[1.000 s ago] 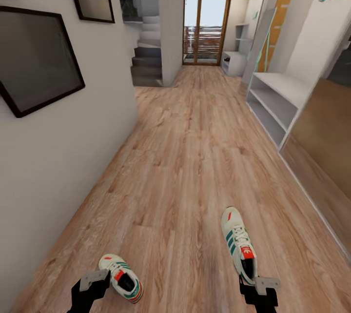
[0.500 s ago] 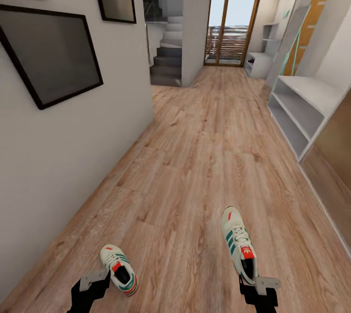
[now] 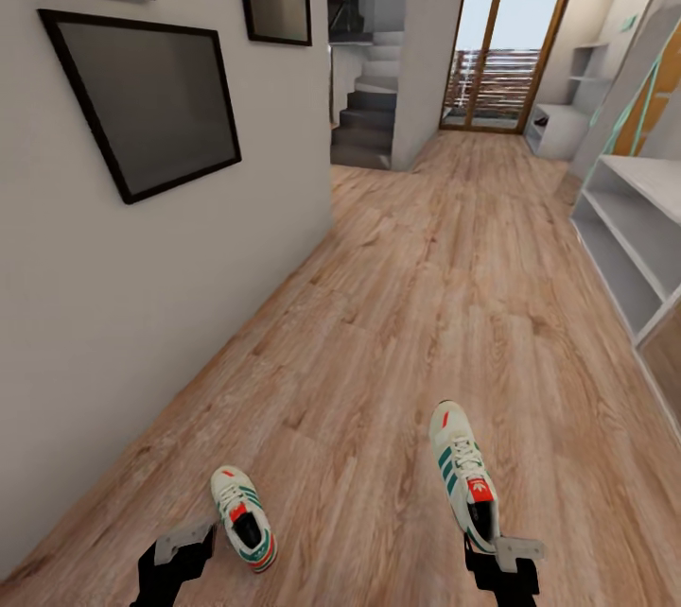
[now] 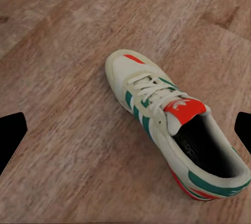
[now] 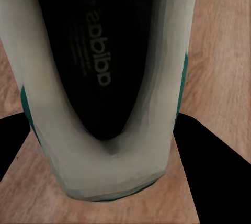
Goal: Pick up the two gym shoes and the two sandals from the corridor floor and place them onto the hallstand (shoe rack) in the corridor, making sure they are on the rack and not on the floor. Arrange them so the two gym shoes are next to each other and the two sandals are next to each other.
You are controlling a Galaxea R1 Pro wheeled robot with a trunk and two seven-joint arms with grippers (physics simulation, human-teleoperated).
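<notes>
One cream-white gym shoe (image 3: pixel 463 473) with green stripes hangs over the corridor floor (image 3: pixel 397 323), my right gripper (image 3: pixel 498 550) shut on its heel. In the right wrist view that heel (image 5: pixel 112 145) sits between the black fingers (image 5: pixel 209 171). The other gym shoe (image 3: pixel 244 531) lies on the planks just right of my left gripper (image 3: pixel 184 541). In the left wrist view this shoe (image 4: pixel 172 130) lies below and between the wide-open fingers (image 4: pixel 10 135). The pale grey hallstand (image 3: pixel 632 243) stands at the right edge. The sandals are out of view.
A white wall with dark framed pictures (image 3: pixel 151 106) runs close along the left. Stairs (image 3: pixel 369 120) and a glass door (image 3: pixel 501 54) close the corridor's far end, with another low white unit (image 3: pixel 558 130) beside the door.
The whole view has swung left, so wall and hallstand slid right in the picture. The held shoe stayed with my right gripper. The floor shoe shifted slightly right of my left gripper.
</notes>
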